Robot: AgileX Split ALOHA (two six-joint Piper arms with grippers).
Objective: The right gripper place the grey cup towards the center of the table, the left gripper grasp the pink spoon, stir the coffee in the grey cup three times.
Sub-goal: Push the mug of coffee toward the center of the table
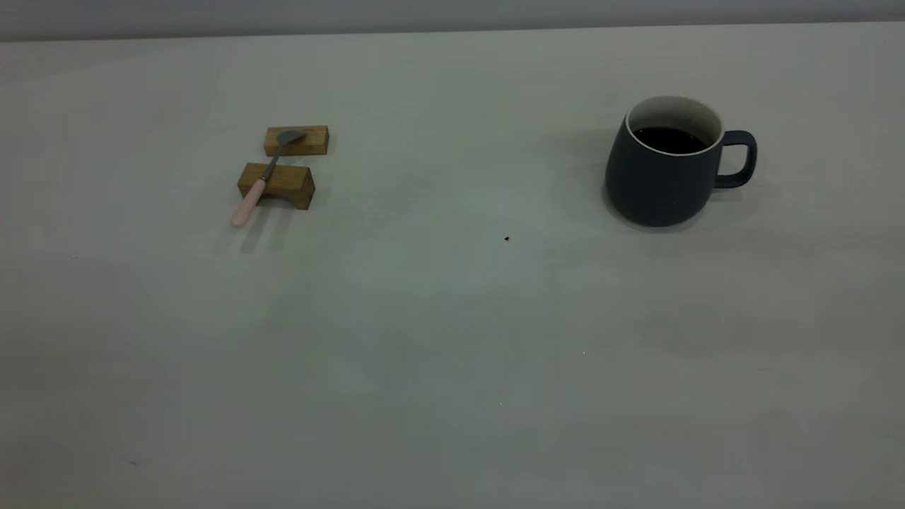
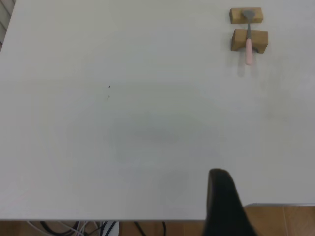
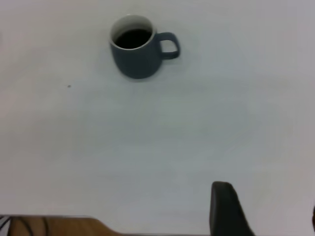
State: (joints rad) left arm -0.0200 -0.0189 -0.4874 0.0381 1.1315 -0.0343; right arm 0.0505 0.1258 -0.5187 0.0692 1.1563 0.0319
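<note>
The grey cup (image 1: 664, 170) stands upright at the table's (image 1: 452, 339) right, handle pointing right, with dark coffee (image 1: 668, 139) inside. At the left, the pink spoon (image 1: 260, 182) lies across two small wooden blocks, bowl on the far block and pink handle overhanging the near one. Neither arm shows in the exterior view. My left gripper (image 2: 268, 189) hovers at the table's near edge, far from the spoon (image 2: 248, 42), open and empty. My right gripper (image 3: 268, 199) is also open and empty, well short of the cup (image 3: 140, 49).
The two wooden blocks (image 1: 296, 140) (image 1: 277, 185) carry the spoon. A tiny dark speck (image 1: 507, 238) lies near the middle. The table's near edge (image 2: 147, 220) and cables below it show in the left wrist view.
</note>
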